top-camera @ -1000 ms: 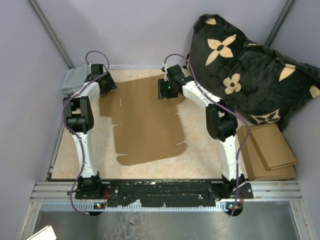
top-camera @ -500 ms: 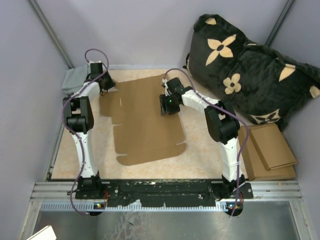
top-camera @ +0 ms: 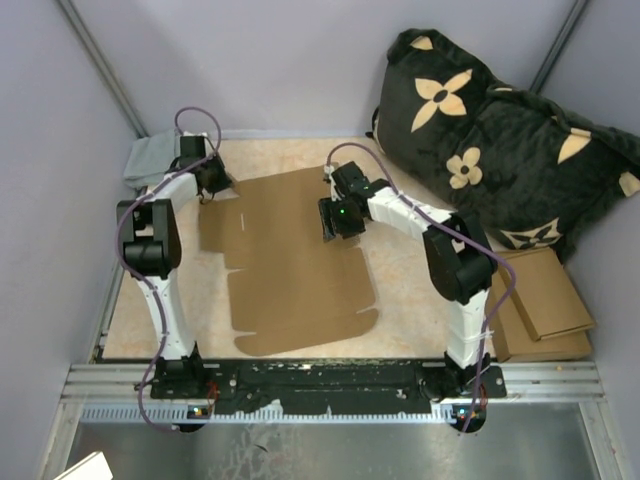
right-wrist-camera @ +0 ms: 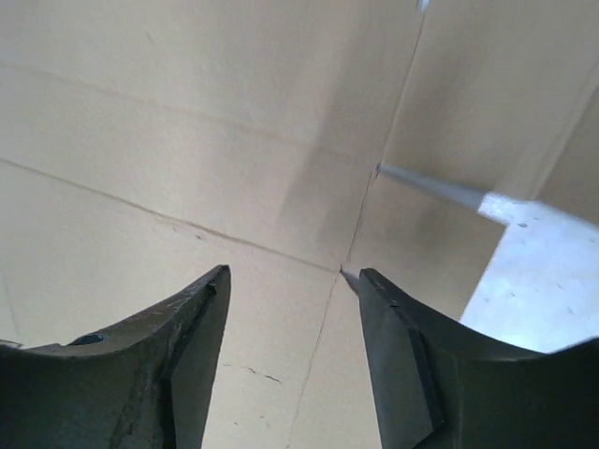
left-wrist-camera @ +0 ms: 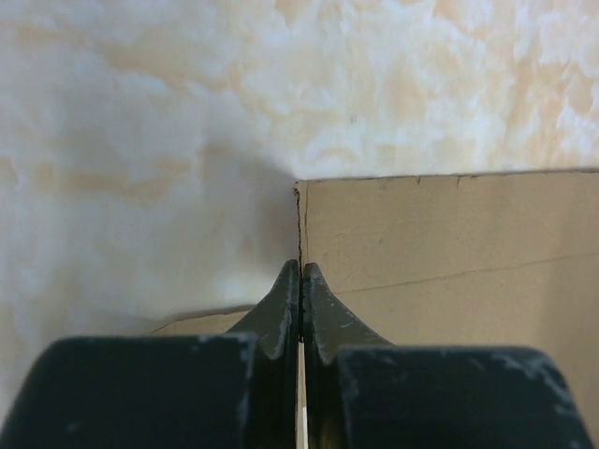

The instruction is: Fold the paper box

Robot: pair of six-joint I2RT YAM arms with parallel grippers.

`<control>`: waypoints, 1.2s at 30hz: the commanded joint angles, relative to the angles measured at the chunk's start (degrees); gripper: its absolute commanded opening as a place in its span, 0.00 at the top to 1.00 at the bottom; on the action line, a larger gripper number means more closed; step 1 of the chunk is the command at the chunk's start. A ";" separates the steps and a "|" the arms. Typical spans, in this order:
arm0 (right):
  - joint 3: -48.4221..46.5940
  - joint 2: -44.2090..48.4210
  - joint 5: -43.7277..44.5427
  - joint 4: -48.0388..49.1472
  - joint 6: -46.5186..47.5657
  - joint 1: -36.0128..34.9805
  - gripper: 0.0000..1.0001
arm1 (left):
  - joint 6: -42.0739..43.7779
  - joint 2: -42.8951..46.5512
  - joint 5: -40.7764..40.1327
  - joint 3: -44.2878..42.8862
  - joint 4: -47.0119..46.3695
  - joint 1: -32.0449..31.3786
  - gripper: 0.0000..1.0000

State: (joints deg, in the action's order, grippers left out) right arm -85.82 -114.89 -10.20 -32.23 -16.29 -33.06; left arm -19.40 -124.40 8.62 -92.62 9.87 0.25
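Presently, left gripper (left-wrist-camera: 300,268): clamped shut on corner edge of paper box (left-wrist-camera: 449,234)
Right gripper (right-wrist-camera: 292,273): half open, empty, box crease between its tips

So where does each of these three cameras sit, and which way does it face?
Top external: fixed above and behind the arms, looking down at the table, paper box and flowered cushion; both arms show whole.
Left wrist: on the left arm, looking along the left end effector, closed on the box's edge.
Right wrist: on the right arm, looking down past the open right end effector at creased cardboard.
Shared: all three views show the paper box.
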 commanded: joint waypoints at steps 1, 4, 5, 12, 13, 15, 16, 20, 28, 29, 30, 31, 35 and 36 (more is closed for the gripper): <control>-4.79 8.13 3.50 -1.74 -1.03 -0.25 0.40 | 5.13 5.71 0.90 5.83 6.39 -1.95 1.00; -12.26 8.01 5.76 -3.71 -1.04 -0.10 0.29 | 5.61 9.66 3.42 9.85 4.16 -2.65 1.00; -15.21 7.03 7.32 -4.49 -1.19 0.15 0.24 | 6.05 10.27 4.18 10.13 4.35 -2.90 1.00; -42.55 -13.32 6.30 -16.50 -5.04 7.94 0.25 | 5.68 12.47 2.11 10.15 7.52 -4.02 1.00; -45.81 -16.12 5.82 -18.25 -5.22 8.63 0.25 | 5.28 12.52 1.37 10.22 8.02 -4.08 1.00; -50.59 -20.49 5.91 -20.78 -5.19 9.14 0.26 | 4.90 12.83 0.55 10.61 8.56 -4.05 1.00; -51.76 -21.94 6.04 -21.51 -5.16 9.17 0.27 | 4.70 13.09 0.12 10.88 8.59 -4.10 1.00; -47.74 -22.42 8.97 -20.68 -6.62 9.20 0.27 | 4.25 13.46 -0.50 11.49 8.58 -4.28 1.00; -39.07 -20.91 4.57 -14.60 -7.26 9.46 0.28 | 4.91 12.24 -0.16 11.50 8.82 -4.32 1.00; -38.81 -20.98 3.73 -14.09 -7.21 9.49 0.28 | 5.04 12.10 -0.04 11.45 8.91 -4.35 1.00; -38.69 -21.11 2.87 -13.71 -7.18 9.50 0.29 | 5.08 11.90 0.06 11.40 9.08 -4.36 1.00; -38.57 -21.16 2.12 -13.28 -7.17 9.47 0.29 | 5.09 11.82 0.12 11.41 9.19 -4.37 1.00; -38.14 -21.16 1.03 -11.98 -7.09 9.49 0.33 | 4.81 11.75 0.70 11.37 9.19 -4.37 0.99; -38.10 -21.12 1.14 -11.74 -7.02 9.45 0.33 | 4.81 11.79 0.79 11.40 9.20 -4.38 0.99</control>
State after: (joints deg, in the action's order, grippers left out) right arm -124.16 -139.15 -6.76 -46.92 -23.22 -23.49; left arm -14.96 -113.36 8.58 -81.54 17.30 -3.88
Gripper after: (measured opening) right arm 0.681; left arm 0.009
